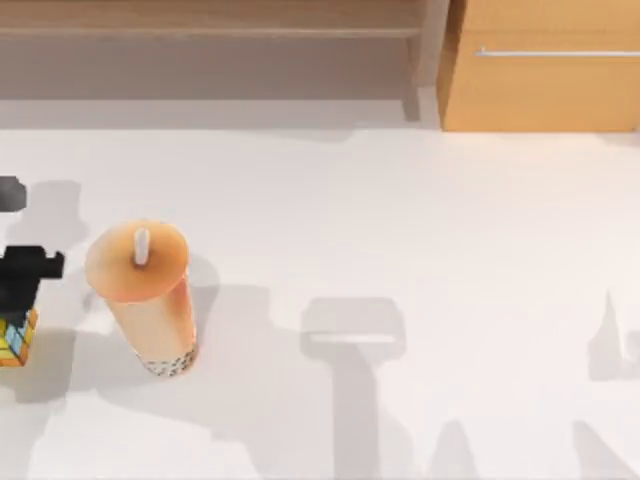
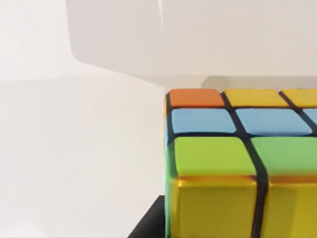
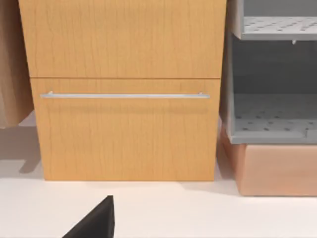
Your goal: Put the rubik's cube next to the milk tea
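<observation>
One white bench (image 1: 420, 220) spreads across the top view, with grey shadows lying on its near part. Behind it at the right stands one wooden cabinet (image 1: 545, 65) with a single silver bar handle (image 1: 556, 52); the right wrist view faces the same cabinet (image 3: 124, 89) head-on, with a grey shelf unit (image 3: 272, 74) beside it resting on a tan block (image 3: 277, 168). A long wooden shelf (image 1: 210, 20) runs along the back at the left. One milk tea (image 1: 145, 295) stands upright on the left part of the bench, its long axis vertical, the round orange lid and short white straw pointing up toward the camera and the dark pearls showing at its base. One left gripper (image 1: 22, 290) sits at the far left edge of the top view, just left of the cup, a dark shape directly above the cube. One rubik's cube (image 1: 17, 338) shows beneath it at the left edge, close beside the milk tea yet apart from it, its faces roughly square to the bench edges; being a cube it has no long axis. In the left wrist view the rubik's cube (image 2: 242, 163) looms close, with orange, yellow, blue and green squares. Whether the left fingers clasp the cube or stand apart, I cannot tell. Of the right arm, a dark corner (image 3: 94, 220) shows in its own wrist view; its fingers' state I cannot tell.
</observation>
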You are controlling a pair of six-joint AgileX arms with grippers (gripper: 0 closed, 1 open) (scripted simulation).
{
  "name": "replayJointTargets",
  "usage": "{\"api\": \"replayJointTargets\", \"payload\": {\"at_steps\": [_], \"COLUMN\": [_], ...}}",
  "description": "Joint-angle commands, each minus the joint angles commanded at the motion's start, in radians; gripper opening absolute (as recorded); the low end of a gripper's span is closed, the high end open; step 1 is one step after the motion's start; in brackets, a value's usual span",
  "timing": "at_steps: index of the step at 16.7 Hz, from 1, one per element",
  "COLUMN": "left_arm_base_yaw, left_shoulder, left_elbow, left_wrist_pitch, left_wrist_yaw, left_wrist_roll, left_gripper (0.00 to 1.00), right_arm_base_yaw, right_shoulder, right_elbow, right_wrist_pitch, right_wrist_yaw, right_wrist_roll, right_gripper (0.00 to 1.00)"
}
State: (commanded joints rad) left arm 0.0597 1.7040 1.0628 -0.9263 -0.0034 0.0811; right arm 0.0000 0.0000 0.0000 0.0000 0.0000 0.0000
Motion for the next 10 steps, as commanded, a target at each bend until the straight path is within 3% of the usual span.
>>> {"api": "replayJointTargets", "payload": {"at_steps": [4, 10], "left_arm_base_yaw": [0.0, 0.0], "left_shoulder": [0.001, 0.001], "left_elbow": [-0.001, -0.001], "left_wrist_pitch": [0.0, 0.0], "left_wrist_yaw": [0.0, 0.0], "left_wrist_roll": [0.0, 0.0], "left_gripper": [0.0, 0.45], "right_arm_base_yaw": [0.0, 0.0], "right_shoulder": [0.0, 0.0], "right_elbow": [0.0, 0.0], "right_wrist_pitch": [0.0, 0.0], "right_wrist_yaw": [0.0, 0.0], "right_wrist_roll": [0.0, 0.0], "right_gripper": [1.0, 1.0]}}
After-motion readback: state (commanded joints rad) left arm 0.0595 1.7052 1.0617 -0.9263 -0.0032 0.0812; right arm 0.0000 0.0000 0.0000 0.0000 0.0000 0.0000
